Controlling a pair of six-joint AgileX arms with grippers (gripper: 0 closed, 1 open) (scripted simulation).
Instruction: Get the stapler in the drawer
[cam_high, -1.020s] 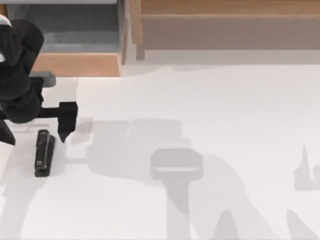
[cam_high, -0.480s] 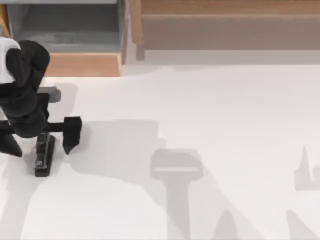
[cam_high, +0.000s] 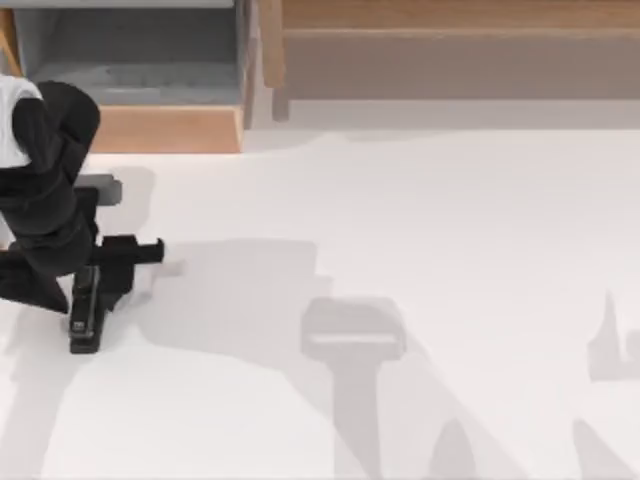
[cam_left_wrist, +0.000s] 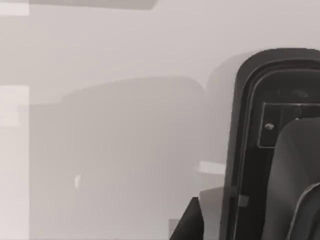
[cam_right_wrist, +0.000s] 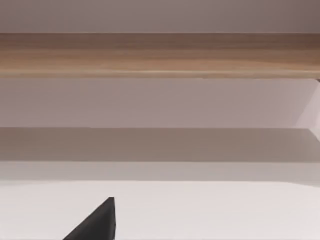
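Grasp step, I'd say: left gripper (cam_high: 88, 285) is down over the stapler (cam_high: 85, 322) at the table's (cam_high: 400, 200) left edge, about mid-depth in the top view. One finger shows just right of the stapler's far end; the other shows just left of it, but can't tell if the fingers have closed on it or merely straddle it. The stapler lies flat on the table, long axis running near-to-far, near end poking out from under the gripper. Left wrist view has the stapler's rounded end (cam_left_wrist: 280, 150) close up, w/ a dark fingertip (cam_left_wrist: 187, 222) beside it. Next move prob needs a firm pinch across the narrow body, a straight lift, then carry toward the drawer (cam_high: 160, 130), which stands open just beyond, tan front facing the arm, grey inside. Farther right at the back is the shelf (cam_high: 450, 50). Right fingertip (cam_right_wrist: 95, 222) points at that shelf; its arm seems parked.
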